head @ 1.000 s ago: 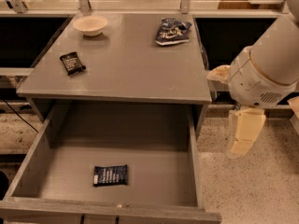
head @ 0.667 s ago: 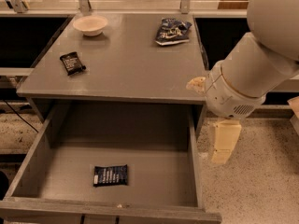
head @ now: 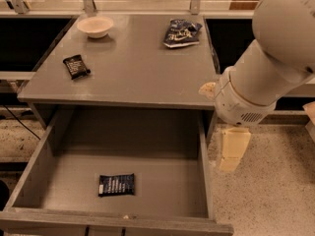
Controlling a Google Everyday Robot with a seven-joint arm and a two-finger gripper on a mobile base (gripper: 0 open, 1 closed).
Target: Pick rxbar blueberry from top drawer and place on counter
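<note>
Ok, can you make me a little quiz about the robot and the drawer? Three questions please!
1. True or false: the rxbar blueberry lies on the counter.
2. Where is the gripper? A: inside the top drawer. B: outside the top drawer, over the speckled floor. C: resting on the counter.
3. How many things sit on the counter?

Key:
1. False. It lies in the top drawer.
2. B.
3. Three: the bowl, the black bar and the snack bag.
</note>
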